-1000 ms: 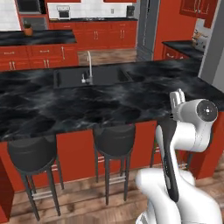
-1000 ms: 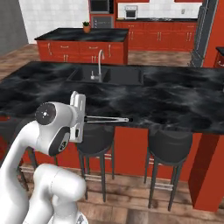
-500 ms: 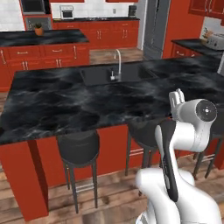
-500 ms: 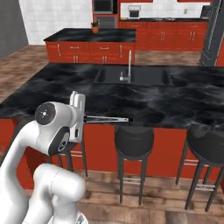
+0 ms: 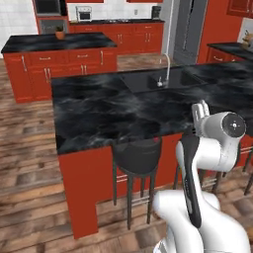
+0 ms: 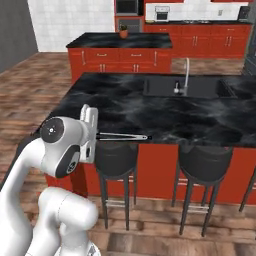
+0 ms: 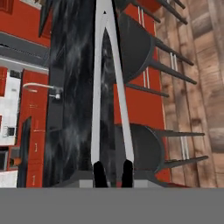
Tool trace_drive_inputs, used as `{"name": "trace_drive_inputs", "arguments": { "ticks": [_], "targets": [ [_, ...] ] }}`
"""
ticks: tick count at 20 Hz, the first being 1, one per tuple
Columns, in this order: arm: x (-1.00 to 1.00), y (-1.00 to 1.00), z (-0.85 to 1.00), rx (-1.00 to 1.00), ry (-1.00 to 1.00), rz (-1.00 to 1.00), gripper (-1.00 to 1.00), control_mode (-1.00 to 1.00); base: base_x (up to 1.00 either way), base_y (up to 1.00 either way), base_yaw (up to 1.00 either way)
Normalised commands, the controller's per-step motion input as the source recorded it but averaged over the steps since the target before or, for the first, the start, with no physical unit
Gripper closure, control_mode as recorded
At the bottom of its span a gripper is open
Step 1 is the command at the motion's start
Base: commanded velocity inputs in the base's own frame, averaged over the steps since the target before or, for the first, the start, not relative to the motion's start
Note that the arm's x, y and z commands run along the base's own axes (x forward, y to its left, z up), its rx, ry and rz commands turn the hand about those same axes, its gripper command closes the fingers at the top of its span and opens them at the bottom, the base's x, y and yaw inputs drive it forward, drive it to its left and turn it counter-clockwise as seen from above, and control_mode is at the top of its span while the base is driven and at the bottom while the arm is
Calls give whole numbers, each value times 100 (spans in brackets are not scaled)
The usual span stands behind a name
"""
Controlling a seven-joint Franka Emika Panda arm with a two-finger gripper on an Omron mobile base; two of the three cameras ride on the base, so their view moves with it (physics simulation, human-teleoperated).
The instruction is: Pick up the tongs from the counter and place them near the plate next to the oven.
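dark grey metal is what we see first: the tongs point(image 6: 123, 136) stick out level from the gripper point(image 6: 95, 136) in the right base view, over the edge of the black marbled surface point(image 6: 165, 107) and above a stool point(image 6: 116, 157). in the hand view the fingers point(image 7: 99, 173) are drawn nearly together, each pressed on one slim arm near the open end of the tongs point(image 7: 107, 83), whose arms run away from us and join at the far tip, so we hold them clear of the stone. compared with a second ago the whole picture has slid sideways in both base views: the sink point(image 5: 160, 79) with its faucet now lies off to the right of the left base view, and the bare end of the island with its red panel has come in. we read that as our base driving along the island, not as anything on it moving; the arm and the tongs keep the same pose against our body. we judge the pick-up done and the carry under way. the plate is not among what we can make out here, so the placing is not yet near, and the grip must hold while we travel.
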Motion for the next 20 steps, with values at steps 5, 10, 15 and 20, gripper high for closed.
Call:
{"name": "trace_drive_inputs", "arguments": {
  "ticks": [5, 10, 15, 20],
  "targets": [
    [0, 0, 0, 0, 0, 0, 100, 100, -14, 100, 17],
    [0, 0, 0, 0, 0, 0, 100, 100, 2, 100, 5],
    [0, 0, 0, 0, 0, 0, 100, 100, 21, 100, 0],
    [0, 0, 0, 0, 0, 0, 100, 100, 52, 100, 0]
  ]
}}
